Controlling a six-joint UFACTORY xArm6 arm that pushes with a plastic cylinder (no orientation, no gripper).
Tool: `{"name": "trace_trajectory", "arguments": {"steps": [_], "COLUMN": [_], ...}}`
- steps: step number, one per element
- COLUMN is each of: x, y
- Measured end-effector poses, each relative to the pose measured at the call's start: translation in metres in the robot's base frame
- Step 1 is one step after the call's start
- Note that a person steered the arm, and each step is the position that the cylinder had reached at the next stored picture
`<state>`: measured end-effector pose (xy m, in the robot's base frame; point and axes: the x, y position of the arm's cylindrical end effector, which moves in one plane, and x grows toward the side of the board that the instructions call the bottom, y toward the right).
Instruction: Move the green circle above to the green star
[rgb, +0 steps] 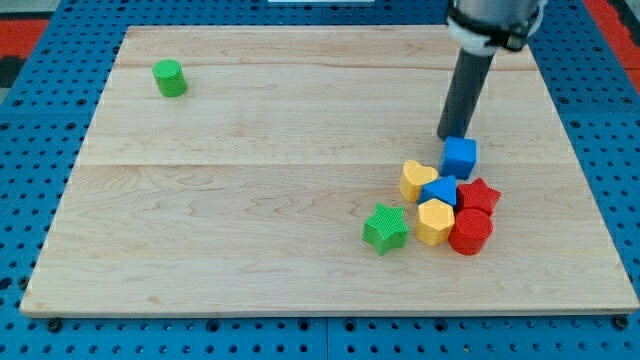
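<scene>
At the tabletop's (300, 130) two o'clock, my tip (448, 136) touches the blue cube's (460, 157) top edge; no pincer is fitted, so it holds nothing. Green circle (169, 78) lies at ten o'clock, well apart from green star (385, 228) at five o'clock. Recommend circling behind the circle's ten o'clock side, then pushing it to just above the star.

Setting: robotics lab bench. Evidence: pale wooden board (300, 150) laid on blue perforated mounting plate (40, 180); small coloured test blocks; dark robot rod, my tip (448, 137), at the board's right.
</scene>
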<state>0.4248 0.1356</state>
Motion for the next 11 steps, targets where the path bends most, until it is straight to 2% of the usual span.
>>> {"name": "trace_trajectory", "arguments": {"steps": [1, 2, 3, 4, 5, 6, 7, 8, 9, 10, 11], "x": [-0.023, -0.105, -0.182, -0.209, -0.183, -0.082, -0.076, -0.092, -0.141, -0.089, -0.060], "y": [-0.014, -0.033, -0.112, -0.245, -0.371, -0.353, -0.312, -0.379, -0.358, -0.267, -0.194]}}
